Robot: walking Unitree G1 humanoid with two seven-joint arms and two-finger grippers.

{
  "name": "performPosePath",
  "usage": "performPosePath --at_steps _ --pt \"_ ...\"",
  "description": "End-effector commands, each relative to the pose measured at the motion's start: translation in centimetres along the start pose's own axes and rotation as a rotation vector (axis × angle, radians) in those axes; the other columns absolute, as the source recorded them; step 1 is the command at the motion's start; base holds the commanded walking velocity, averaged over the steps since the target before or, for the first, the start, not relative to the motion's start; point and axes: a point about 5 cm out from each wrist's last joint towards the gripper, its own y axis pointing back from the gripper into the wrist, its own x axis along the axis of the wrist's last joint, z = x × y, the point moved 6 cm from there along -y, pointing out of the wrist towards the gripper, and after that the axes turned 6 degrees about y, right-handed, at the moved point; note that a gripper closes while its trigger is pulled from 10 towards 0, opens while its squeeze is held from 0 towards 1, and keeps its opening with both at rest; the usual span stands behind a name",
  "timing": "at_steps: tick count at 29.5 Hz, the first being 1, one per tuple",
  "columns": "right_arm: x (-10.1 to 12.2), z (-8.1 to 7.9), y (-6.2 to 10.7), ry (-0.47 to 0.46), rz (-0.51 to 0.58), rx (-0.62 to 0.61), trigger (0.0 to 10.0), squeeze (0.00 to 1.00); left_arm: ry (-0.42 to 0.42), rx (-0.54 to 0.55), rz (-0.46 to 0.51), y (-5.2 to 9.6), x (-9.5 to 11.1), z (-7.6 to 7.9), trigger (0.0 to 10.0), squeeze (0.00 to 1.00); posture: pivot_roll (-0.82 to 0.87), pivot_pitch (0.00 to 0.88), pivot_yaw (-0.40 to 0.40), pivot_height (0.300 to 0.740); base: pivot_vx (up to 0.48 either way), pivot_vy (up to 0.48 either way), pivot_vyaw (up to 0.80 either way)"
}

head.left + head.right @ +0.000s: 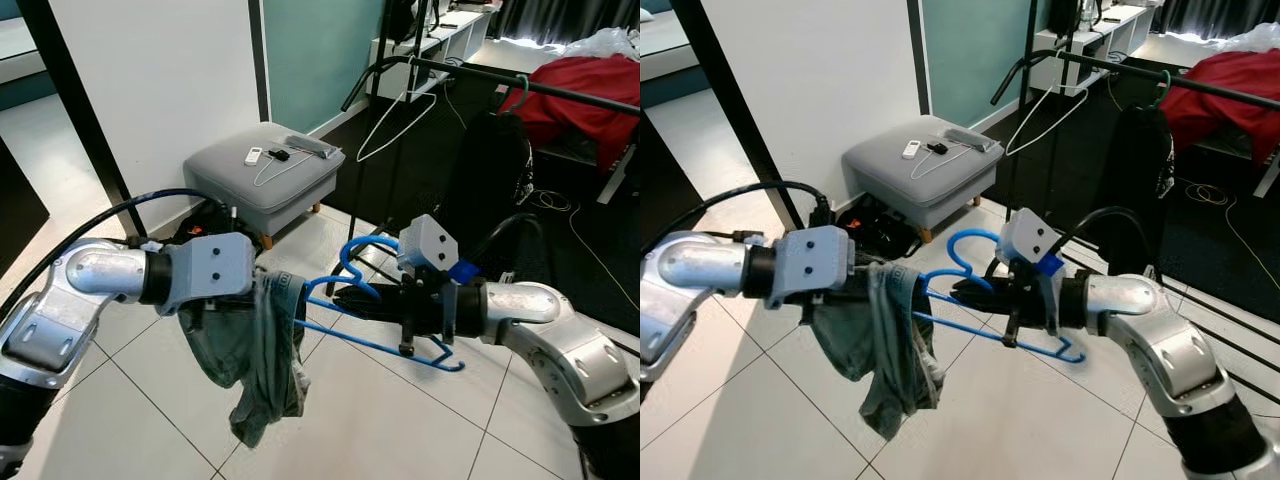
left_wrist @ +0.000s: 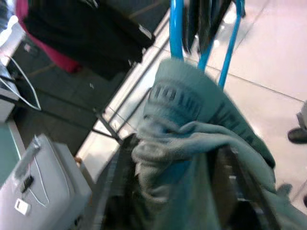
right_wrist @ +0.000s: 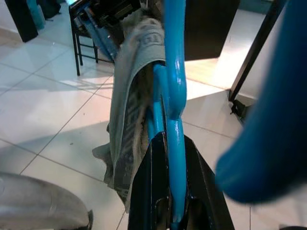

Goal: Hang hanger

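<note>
A blue plastic hanger (image 1: 360,341) lies level in front of me, and a grey-green garment (image 1: 255,350) is draped over its left end. My right gripper (image 1: 345,298) is shut on the hanger's middle, just under the hook; the blue bar (image 3: 175,96) runs between its black fingers (image 3: 148,191). My left gripper (image 1: 262,285) is open around the garment at the hanger's left end, its fingertips buried in the cloth (image 2: 192,124). The black clothes rail (image 1: 520,82) stands at the upper right, beyond the hanger.
A white wire hanger (image 1: 395,125) and a dark garment (image 1: 490,170) hang on the rail. A grey ottoman (image 1: 265,175) with small items sits by the white wall. Red cloth (image 1: 590,95) lies behind the rail. A black slanting pole (image 1: 80,110) stands left.
</note>
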Motion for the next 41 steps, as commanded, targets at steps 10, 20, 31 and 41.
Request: performPosePath --at_steps 10,20,31,41 --pt "0.8 2.4 -0.2 0.032 0.049 -0.144 0.0 0.0 -0.04 0.318 0.068 3.7 1.2 -6.0 10.0 1.0 -0.07 0.02 0.04 0.74 0.0 0.0 0.0" --pt "2.0 6.8 0.5 0.028 0.121 -0.381 0.0 0.0 0.132 0.649 0.209 7.1 1.2 -9.8 10.0 0.0 -0.07 0.025 0.036 0.74 0.0 0.0 0.0" --pt "4.6 11.2 1.9 0.002 0.256 -0.614 0.0 0.0 0.617 0.825 0.376 0.4 -1.5 -6.4 10.0 0.0 -0.06 0.031 0.026 0.74 0.0 0.0 0.0" --pt "6.1 11.0 0.5 -0.029 0.323 -0.579 0.0 0.0 0.869 0.945 0.291 -4.8 -3.3 -3.7 10.0 0.0 -0.07 0.03 0.022 0.74 0.0 0.0 0.0"
